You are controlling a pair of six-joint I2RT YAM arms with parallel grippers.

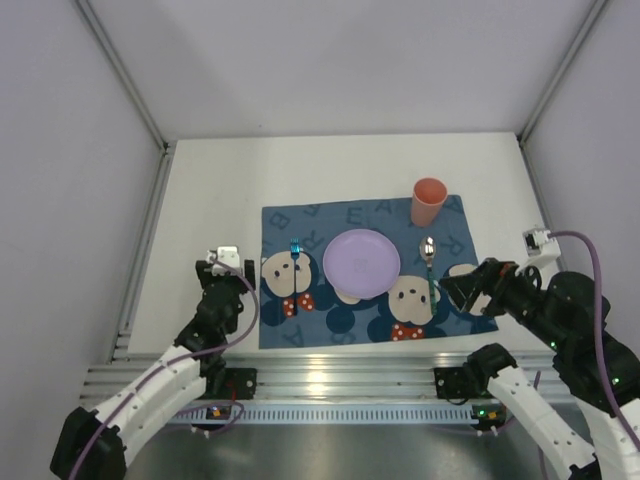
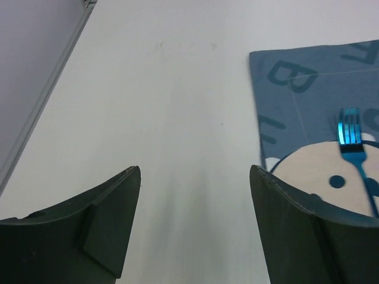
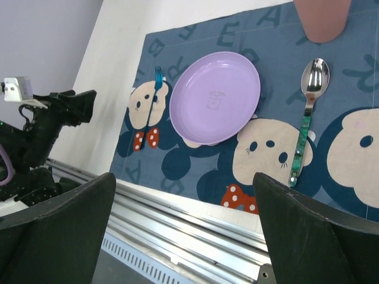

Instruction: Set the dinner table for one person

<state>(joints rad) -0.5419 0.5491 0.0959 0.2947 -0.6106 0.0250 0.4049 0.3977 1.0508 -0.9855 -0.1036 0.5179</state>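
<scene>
Flanking the placemat (image 1: 345, 215) on the white surface (image 1: 210, 190), left fingers (image 2: 106, 236) and right fingers (image 3: 59, 225) gape empty (setting looks complete), though a careless retreat could snag the nearby spoon (image 1: 430, 265).

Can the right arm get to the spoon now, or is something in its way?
Probably yes. The right gripper is open and hangs near the spoon, which lies alone on the mat. The plate and cup stand apart from it, so nothing seems to block the way.
</scene>
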